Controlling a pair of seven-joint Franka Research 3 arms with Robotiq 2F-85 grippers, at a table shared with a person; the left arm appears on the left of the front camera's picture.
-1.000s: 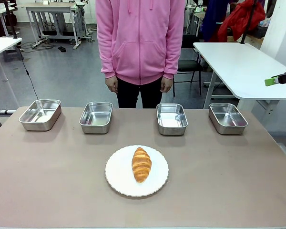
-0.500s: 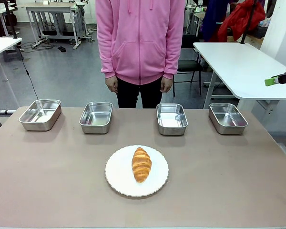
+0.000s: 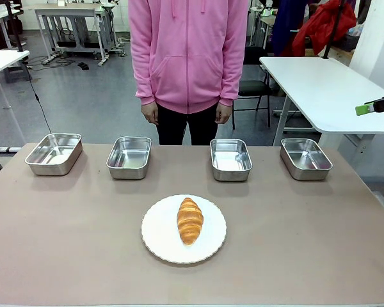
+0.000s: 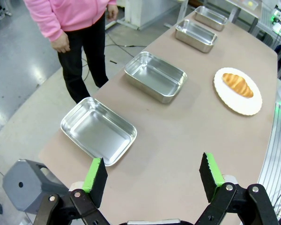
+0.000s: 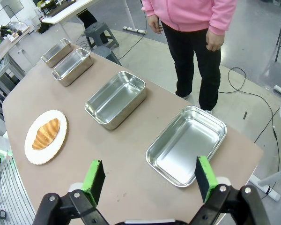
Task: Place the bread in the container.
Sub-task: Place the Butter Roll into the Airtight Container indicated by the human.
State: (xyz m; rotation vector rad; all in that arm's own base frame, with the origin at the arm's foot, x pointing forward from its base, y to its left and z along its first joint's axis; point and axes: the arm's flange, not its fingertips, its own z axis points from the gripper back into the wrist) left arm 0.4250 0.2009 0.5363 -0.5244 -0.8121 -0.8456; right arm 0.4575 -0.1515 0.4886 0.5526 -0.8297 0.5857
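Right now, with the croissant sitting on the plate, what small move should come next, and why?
Probably swing the right gripper over the croissant: it lies untouched on the plate, while that gripper and the left gripper stand open, far from it.

A round white scalloped plate [image 3: 156,234] sits near the middle of the pale brown worktop [image 3: 64,256], towards its near edge. A person in a pink zip hoodie [image 3: 189,57] and dark trousers stands upright at the far edge, facing across it. Behind, on the grey floor, a white table [image 3: 320,89] stands to the right, with a black chair [image 3: 252,88] just beside it and a red garment [image 3: 325,25] farther back.
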